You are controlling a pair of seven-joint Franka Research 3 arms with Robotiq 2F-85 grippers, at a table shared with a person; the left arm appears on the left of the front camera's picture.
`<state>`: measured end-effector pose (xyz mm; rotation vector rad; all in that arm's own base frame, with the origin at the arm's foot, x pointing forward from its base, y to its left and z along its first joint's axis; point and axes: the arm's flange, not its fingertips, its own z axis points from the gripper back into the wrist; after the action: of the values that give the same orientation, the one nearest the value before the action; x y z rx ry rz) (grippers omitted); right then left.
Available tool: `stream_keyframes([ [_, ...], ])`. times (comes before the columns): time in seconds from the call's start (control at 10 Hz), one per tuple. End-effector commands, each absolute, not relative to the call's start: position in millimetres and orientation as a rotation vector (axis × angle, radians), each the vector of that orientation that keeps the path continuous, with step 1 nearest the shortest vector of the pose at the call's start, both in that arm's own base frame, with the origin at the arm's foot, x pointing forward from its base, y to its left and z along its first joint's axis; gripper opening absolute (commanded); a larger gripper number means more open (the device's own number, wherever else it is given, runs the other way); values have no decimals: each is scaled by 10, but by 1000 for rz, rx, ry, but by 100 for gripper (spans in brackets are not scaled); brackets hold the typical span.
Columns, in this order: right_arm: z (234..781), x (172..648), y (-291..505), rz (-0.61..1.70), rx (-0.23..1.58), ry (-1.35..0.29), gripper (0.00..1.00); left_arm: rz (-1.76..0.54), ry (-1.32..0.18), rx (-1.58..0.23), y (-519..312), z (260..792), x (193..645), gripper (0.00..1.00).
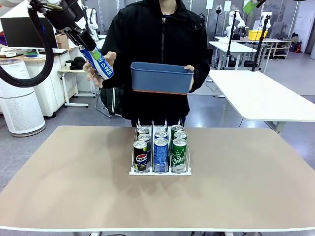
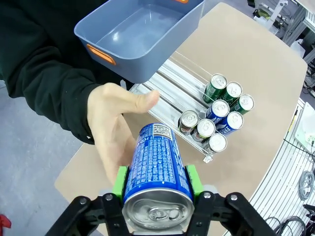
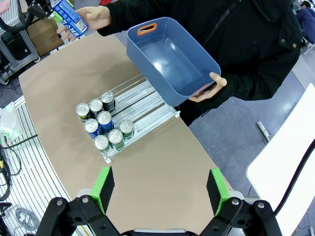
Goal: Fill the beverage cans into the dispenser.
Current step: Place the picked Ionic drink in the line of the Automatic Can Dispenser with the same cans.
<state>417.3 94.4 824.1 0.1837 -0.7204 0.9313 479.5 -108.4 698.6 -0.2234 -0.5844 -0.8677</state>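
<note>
While above dispenser [image 1: 160, 156], blue bin [image 1: 161, 77].

front: level across table [image 1: 59, 196] | wrists: above, sharing dispenser [image 3: 142, 105]

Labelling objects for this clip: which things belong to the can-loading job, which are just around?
Job:
- blue-and-white can, clamped in the left gripper, person's hand touching it
- dispenser
- cans in the dispenser

Around:
- empty blue bin, held by the person
- right gripper, open
</note>
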Motion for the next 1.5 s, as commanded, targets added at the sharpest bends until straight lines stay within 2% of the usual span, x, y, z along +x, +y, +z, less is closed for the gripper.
stream_keyframes([
  [0.0,8228,4160,937,925,186,-719,100,-875,-590,-219,-1059,6994,4788,6],
  [1.4,8228,4160,937,925,186,-719,100,-875,-590,-219,-1059,6994,4788,6],
])
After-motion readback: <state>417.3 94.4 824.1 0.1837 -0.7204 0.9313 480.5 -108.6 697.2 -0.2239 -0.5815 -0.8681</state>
